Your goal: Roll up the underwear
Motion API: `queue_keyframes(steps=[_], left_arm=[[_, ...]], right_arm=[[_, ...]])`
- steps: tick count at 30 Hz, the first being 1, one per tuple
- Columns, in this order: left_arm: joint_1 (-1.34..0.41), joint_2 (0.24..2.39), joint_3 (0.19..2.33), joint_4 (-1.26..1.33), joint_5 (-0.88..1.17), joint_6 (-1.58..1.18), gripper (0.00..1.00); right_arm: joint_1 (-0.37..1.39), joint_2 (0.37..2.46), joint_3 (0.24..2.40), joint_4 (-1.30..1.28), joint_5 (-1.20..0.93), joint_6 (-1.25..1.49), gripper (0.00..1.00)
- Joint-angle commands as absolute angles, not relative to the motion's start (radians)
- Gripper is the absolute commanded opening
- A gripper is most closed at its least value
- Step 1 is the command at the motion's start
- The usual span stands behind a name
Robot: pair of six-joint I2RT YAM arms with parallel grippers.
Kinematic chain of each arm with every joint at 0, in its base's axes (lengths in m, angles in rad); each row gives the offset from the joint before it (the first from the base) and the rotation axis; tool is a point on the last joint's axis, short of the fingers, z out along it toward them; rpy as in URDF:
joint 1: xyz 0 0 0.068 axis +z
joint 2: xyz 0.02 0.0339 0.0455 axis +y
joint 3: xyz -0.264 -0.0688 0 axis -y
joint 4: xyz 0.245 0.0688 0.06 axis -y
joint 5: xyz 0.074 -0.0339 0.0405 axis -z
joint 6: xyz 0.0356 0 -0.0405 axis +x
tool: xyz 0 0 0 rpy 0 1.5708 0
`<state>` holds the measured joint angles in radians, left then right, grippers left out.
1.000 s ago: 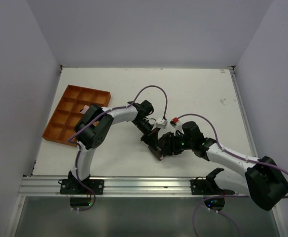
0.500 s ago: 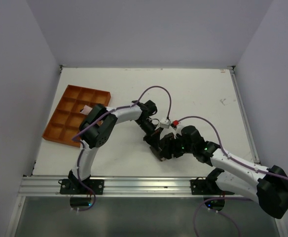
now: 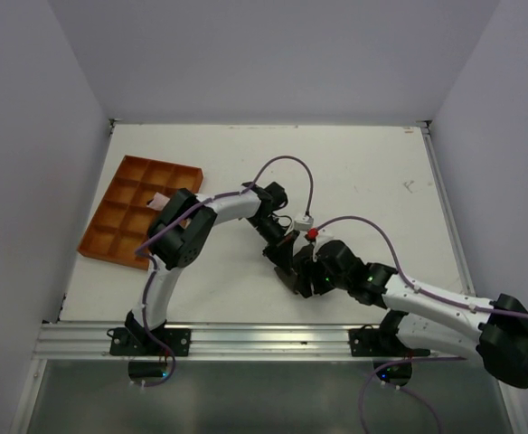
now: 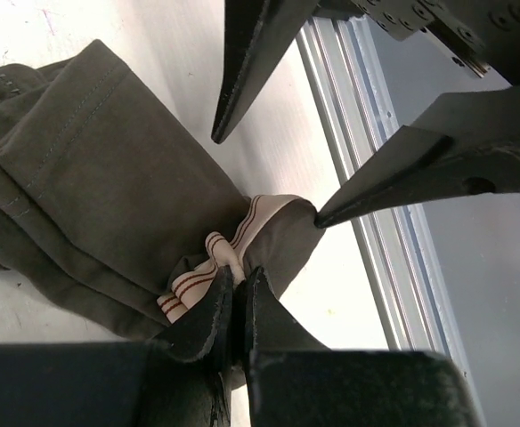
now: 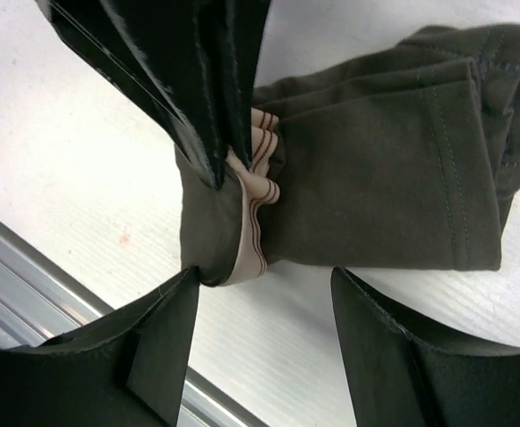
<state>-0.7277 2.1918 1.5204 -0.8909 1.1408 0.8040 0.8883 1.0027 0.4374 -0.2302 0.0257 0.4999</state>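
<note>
Overhead – wrist close-ups sharing underwear (image 4: 109, 196)

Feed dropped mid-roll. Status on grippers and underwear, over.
Left gripper shut on the underwear at its waistband. Right gripper open, tips at the bunched end. Orange tray far left, not in the way.

My white worktop (image 3: 363, 163): plain pale walls (image 3: 273, 54) behind it and on both sides, aluminium rail (image 3: 264, 339) along its near edge, even diffuse light.
</note>
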Motion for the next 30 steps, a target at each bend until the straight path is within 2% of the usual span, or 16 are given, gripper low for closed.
queue_keyframes(steps=[1,9,22,30], left_arm=[[-0.753,2.209,1.546,-0.870,1.080,0.796,0.00],[-0.753,2.227,1.552,-0.858,1.066,0.766,0.00],[-0.755,2.270,1.592,-0.868,1.043,0.684,0.00],[-0.755,2.283,1.598,-0.868,1.017,0.632,0.00]], right_arm=[[0.911,0.980,0.476,-0.167,0.074,0.494,0.64],[0.926,0.871,0.446,-0.212,0.121,0.543,0.65],[1.083,1.040,0.551,-0.256,0.293,0.420,0.65],[1.111,1.176,0.581,-0.256,0.342,0.397,0.65]])
